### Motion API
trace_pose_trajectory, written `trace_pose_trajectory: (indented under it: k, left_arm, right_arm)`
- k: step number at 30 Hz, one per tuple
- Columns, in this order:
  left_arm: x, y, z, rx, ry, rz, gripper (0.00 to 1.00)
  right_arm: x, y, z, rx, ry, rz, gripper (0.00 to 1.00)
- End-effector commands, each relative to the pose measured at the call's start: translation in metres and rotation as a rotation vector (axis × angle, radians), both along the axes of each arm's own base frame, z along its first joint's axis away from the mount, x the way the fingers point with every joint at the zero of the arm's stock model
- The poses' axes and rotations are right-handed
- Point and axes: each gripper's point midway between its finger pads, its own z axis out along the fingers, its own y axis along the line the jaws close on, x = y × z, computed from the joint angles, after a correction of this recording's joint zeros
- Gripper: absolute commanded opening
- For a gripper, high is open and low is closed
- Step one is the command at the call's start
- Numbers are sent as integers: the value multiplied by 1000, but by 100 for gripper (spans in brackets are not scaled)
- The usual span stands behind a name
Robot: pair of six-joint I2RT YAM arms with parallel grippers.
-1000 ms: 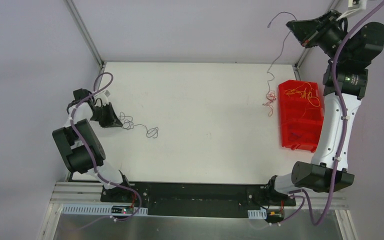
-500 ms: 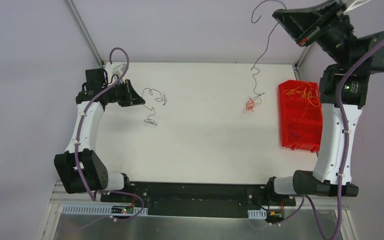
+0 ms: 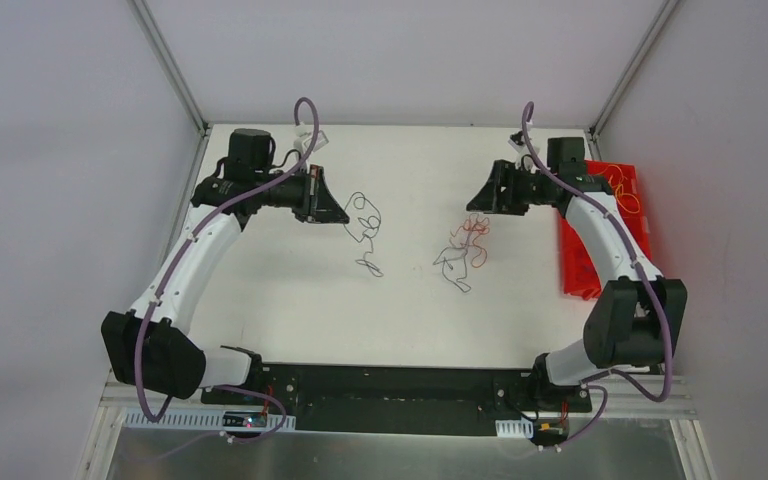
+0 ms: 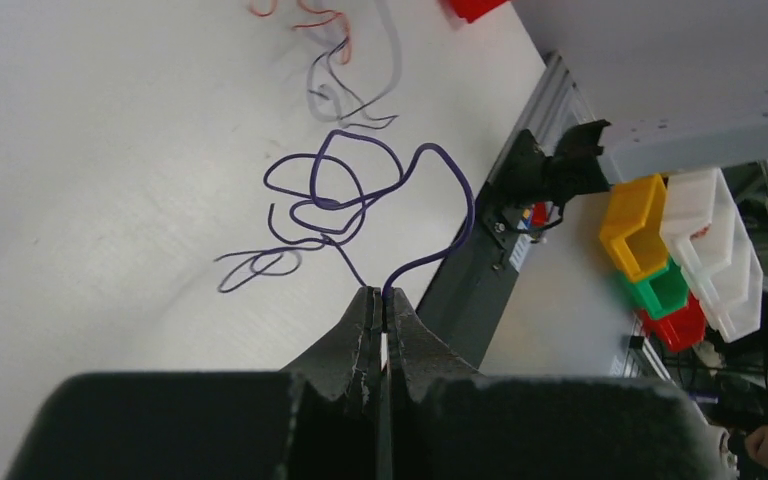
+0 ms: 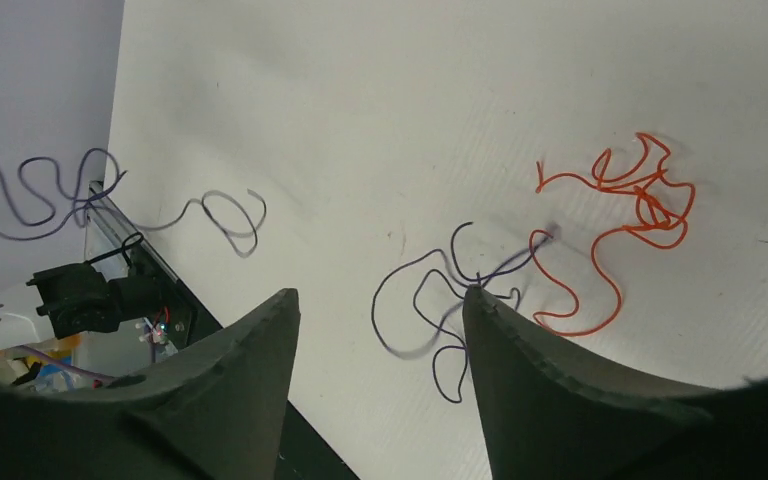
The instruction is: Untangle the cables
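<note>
My left gripper [image 3: 338, 213] [image 4: 380, 293] is shut on a thin blue-purple cable [image 4: 340, 190] that hangs in loops from its tips [image 3: 365, 235] down to the white table. My right gripper [image 3: 474, 200] [image 5: 380, 295] stands open above a loose heap on the table: another blue-purple cable [image 5: 440, 300] [image 3: 452, 265] and an orange-red cable [image 5: 630, 200] [image 3: 475, 228] lying beside and partly across it. Nothing is between the right fingers; the purple cable runs past the tip of one finger [image 5: 520, 370]. More orange-yellow cables [image 3: 622, 186] lie in the red bin.
The red bin [image 3: 572, 255] stands at the table's right edge, partly behind my right arm. The black base rail [image 3: 390, 385] runs along the near edge. Yellow, green and red bins [image 4: 640, 215] sit off the table in the left wrist view.
Both arms swung in from the sides toward the table's middle. The right gripper opened and its purple and red cables now lie on the table. The left gripper kept its cable.
</note>
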Motion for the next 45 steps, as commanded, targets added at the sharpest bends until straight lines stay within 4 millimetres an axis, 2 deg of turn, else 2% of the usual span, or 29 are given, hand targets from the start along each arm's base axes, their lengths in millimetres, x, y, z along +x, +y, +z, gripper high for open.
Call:
trace_pose_trajectory:
  k: [1,3,5,9,11,14,17,20,22,25,29,31,32,33,34,36,37,38,40,41,42,43,44,45]
  left_arm:
    - [-25,-31,54,-109,-89,-140,0]
    - [-28,-44,64,-139,-87,-178,0]
    - [-30,-56,74,-168,-81,-206,0]
    - [-38,-75,86,-201,-80,-267,0]
    - [-44,-82,89,-211,-77,-295,0]
    - [-49,-90,91,-223,-65,-328,0]
    - [-56,-98,95,-235,-61,-371,0]
    - [-63,-102,98,-243,-60,-400,0]
    - [-64,-104,98,-244,-60,-404,0]
    - [-60,-107,98,-248,-49,-385,0]
    - [-50,-111,96,-251,-28,-349,0]
    - [-46,-112,94,-249,-22,-333,0]
    - [-44,-113,93,-248,-18,-324,0]
    - [-43,-114,92,-249,-16,-320,0]
    - [-42,-114,92,-251,-13,-317,0]
    - [-41,-114,92,-256,-8,-307,0]
    - [-40,-114,93,-258,-6,-304,0]
    - [-39,-114,94,-259,-8,-296,0]
    - [-36,-113,94,-256,-10,-276,2]
    - [-35,-113,95,-256,-11,-272,19]
    - [-34,-113,95,-257,-10,-269,44]
    - [-32,-114,95,-255,-5,-262,61]
    - [-30,-114,93,-252,-5,-252,84]
    - [-28,-114,90,-244,-8,-243,97]
  right_arm:
    - [-9,16,64,44,-171,167,71]
    - [-27,37,90,133,-256,258,77]
    - [-51,56,107,189,-350,348,80]
    - [-98,94,125,237,-454,490,82]
    - [-112,109,128,214,-508,534,83]
    - [-116,129,127,127,-651,590,98]
    - [-110,144,118,44,-741,633,99]
    - [-104,154,113,30,-745,651,99]
    - [-107,159,111,34,-743,668,99]
    - [-122,168,110,67,-722,716,98]
    - [-147,177,111,110,-712,770,82]
    - [-154,176,113,119,-723,780,77]
    - [-155,176,113,115,-732,781,71]
    - [-154,175,112,104,-742,774,62]
    - [-150,173,112,86,-751,756,49]
    - [-135,168,112,25,-765,676,12]
    - [-126,163,112,-13,-761,623,0]
    - [-116,153,112,-53,-749,571,0]
    - [-109,131,114,-89,-677,536,0]
    - [-107,116,116,-99,-634,512,0]
    - [-105,100,118,-105,-597,485,0]
    - [-103,82,120,-112,-564,450,0]
    - [-103,63,121,-118,-541,417,0]
    - [-105,44,119,-135,-512,386,0]
